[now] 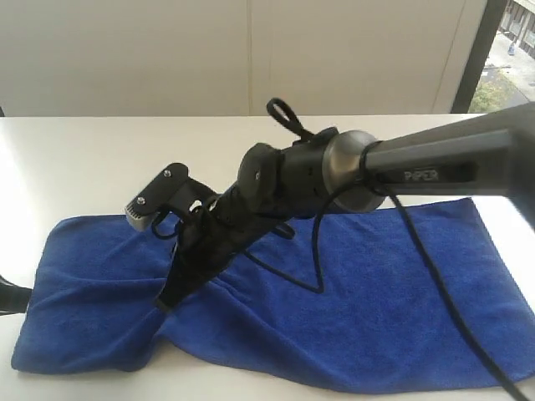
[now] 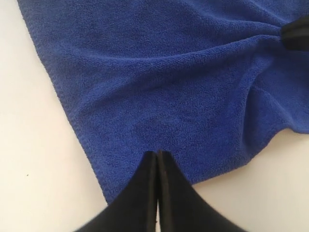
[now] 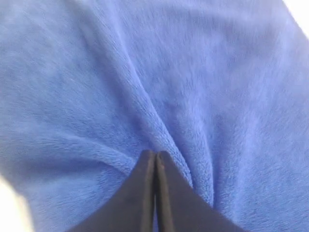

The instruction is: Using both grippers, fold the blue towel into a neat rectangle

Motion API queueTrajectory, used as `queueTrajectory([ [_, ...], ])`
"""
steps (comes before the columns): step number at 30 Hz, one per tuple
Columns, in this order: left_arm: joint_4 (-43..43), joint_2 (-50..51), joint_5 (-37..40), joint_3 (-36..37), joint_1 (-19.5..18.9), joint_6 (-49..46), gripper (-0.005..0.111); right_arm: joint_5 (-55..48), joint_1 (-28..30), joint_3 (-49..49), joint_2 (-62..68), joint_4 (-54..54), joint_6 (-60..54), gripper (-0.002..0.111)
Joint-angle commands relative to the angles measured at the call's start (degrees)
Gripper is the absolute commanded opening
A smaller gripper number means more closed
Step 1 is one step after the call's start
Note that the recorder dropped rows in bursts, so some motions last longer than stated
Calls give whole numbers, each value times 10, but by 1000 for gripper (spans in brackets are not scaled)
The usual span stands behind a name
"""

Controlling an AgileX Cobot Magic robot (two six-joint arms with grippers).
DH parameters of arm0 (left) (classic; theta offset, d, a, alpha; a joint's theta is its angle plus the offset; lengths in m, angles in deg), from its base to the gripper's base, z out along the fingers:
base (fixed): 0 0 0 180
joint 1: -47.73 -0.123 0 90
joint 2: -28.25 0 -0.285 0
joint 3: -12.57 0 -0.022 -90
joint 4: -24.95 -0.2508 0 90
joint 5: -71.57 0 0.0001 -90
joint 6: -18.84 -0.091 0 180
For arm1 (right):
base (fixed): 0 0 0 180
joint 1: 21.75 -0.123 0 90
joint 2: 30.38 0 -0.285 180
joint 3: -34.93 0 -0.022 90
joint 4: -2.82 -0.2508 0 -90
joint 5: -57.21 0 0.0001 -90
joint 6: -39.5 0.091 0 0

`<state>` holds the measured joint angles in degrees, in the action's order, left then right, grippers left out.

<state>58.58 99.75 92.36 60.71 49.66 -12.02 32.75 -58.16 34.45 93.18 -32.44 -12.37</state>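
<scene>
The blue towel [image 1: 359, 309] lies spread and wrinkled on the white table [image 1: 84, 159], one layer deep. My right gripper [image 1: 165, 302] reaches across from the right to the towel's left part. It is shut, with its tips [image 3: 155, 153] pinching a raised fold of the plush, and creases in the towel [image 3: 217, 72] run out from them. My left gripper [image 2: 158, 153] is shut and empty, with its tips over the towel [image 2: 169, 72] close to a near corner. The right gripper's tip [image 2: 294, 34] shows in the left wrist view where the folds gather.
The right arm [image 1: 435, 167] and its black cables [image 1: 435, 276] cross above the towel's middle. A dark bit of the left arm [image 1: 8, 296] shows at the left edge. Bare table lies behind and left of the towel. A wall and a window [image 1: 510, 50] stand beyond.
</scene>
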Motion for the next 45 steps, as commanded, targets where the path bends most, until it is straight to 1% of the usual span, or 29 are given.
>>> queueTrajectory([
  [1,4,-4,-1,5,-1,2,0,-81,-14,-1,-40,3,-87,2],
  [2,6,-4,-2,5,-1,2,0,-101,-20,-1,-43,2,-109,4],
  [5,6,-4,-6,5,-1,3,0,-152,-43,-1,-38,-2,-193,17],
  [7,6,-4,-7,5,-1,7,0,-143,-62,-2,-31,-9,-211,29],
  [8,6,-4,-7,5,-1,7,0,-133,-71,-2,-26,-9,-213,33],
  [9,6,-4,-6,5,-1,6,0,-104,-91,-2,-13,-9,-214,38],
  [11,6,-4,-5,5,-1,6,0,-67,-118,-2,6,-9,-214,38],
  [15,6,-4,-5,5,-1,6,0,-21,-142,-2,22,-9,-214,38],
  [16,6,-4,-5,5,-1,6,0,14,-149,-2,29,-9,-210,38],
  [18,6,-4,-5,5,-1,6,0,60,-152,-2,39,-9,-179,38],
  [23,6,-4,-5,5,-1,6,0,93,-152,-2,56,-9,-162,38],
  [24,6,-4,-5,5,-1,6,0,87,-152,-2,60,-9,-162,35],
  [27,6,-4,-6,5,-1,6,0,82,-152,-2,70,-8,-162,17],
  [31,6,-4,-6,5,-1,6,0,80,-150,1,69,-8,-153,0],
  [35,6,-4,-6,5,-1,9,0,75,-137,19,51,-8,-127,0],
  [41,6,-4,-17,5,-1,19,0,28,-62,59,31,-9,-50,0],
  [45,6,-4,-19,5,-1,22,0,25,-17,62,38,-9,-23,0],
])
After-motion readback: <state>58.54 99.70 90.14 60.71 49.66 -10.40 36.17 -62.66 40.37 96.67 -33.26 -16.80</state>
